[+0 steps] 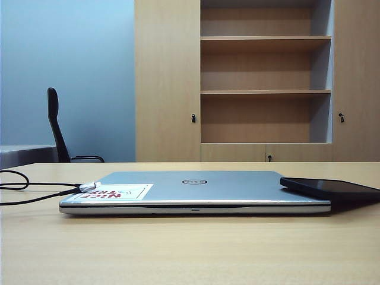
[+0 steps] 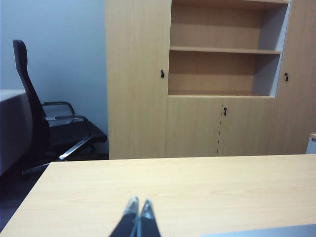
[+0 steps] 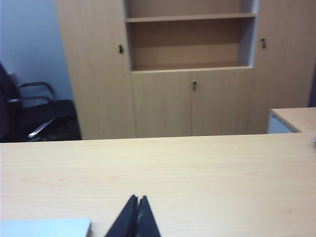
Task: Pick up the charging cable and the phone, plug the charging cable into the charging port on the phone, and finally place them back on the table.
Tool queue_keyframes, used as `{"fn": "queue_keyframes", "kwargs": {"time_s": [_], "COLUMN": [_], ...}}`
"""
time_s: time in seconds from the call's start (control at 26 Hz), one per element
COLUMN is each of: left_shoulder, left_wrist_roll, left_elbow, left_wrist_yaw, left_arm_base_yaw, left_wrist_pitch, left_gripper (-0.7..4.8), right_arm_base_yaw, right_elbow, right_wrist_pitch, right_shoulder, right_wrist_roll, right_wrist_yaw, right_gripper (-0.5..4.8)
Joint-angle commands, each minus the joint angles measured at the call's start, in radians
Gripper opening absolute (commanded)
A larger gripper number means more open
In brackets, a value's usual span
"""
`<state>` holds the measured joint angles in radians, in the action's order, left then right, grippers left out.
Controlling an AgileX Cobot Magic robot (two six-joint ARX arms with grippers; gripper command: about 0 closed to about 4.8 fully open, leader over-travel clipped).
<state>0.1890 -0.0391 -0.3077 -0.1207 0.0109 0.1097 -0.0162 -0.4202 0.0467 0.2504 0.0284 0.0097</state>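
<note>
Left gripper [image 2: 137, 203]: fingers clenched, empty, over bare surface [image 2: 197, 187].
Right gripper [image 3: 137, 198]: fingers clenched, empty; laptop [image 3: 44, 227] corner beside them.

Table [image 1: 190, 249]: matte beige wood-grain. Laptop [image 1: 196, 187]: brushed silver-grey metal, paper sticker [image 1: 113, 192]. Phone [image 1: 329, 187]: glossy black. Cable [image 1: 35, 193]: black cord, shiny plug.

I see the beige tabletop [image 1: 190, 249] carrying a closed silver laptop [image 1: 196, 190]; the black cable [image 1: 24, 190] trails across the tabletop beside it.
</note>
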Motion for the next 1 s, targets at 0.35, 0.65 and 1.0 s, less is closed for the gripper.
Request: {"fn": "queue_keyframes", "kwargs": {"time_s": [0.35, 0.65, 1.0], "left_shoulder": [0.258, 0.439, 0.572], "left_wrist_roll": [0.005, 0.009, 0.202], "left_elbow": [-0.095, -0.098, -0.098], "left_wrist_yaw": [-0.003, -0.003, -0.003], "left_arm_base_yaw": [0.050, 0.192, 0.257], "left_wrist_pitch": [0.060, 0.112, 0.124], "left_gripper": [-0.06, -0.06, -0.06], "right_arm_base_yaw": [0.090, 0.280, 0.451], "right_elbow": [-0.143, -0.195, -0.195], "right_wrist_pitch": [-0.029, -0.021, 0.058], "right_shoulder": [0.171, 0.264, 0.272], "right_wrist_roll": [-0.003, -0.013, -0.108], "right_wrist_yaw": [-0.056, -0.052, -0.025], "right_gripper": [-0.05, -0.05, -0.06]}}
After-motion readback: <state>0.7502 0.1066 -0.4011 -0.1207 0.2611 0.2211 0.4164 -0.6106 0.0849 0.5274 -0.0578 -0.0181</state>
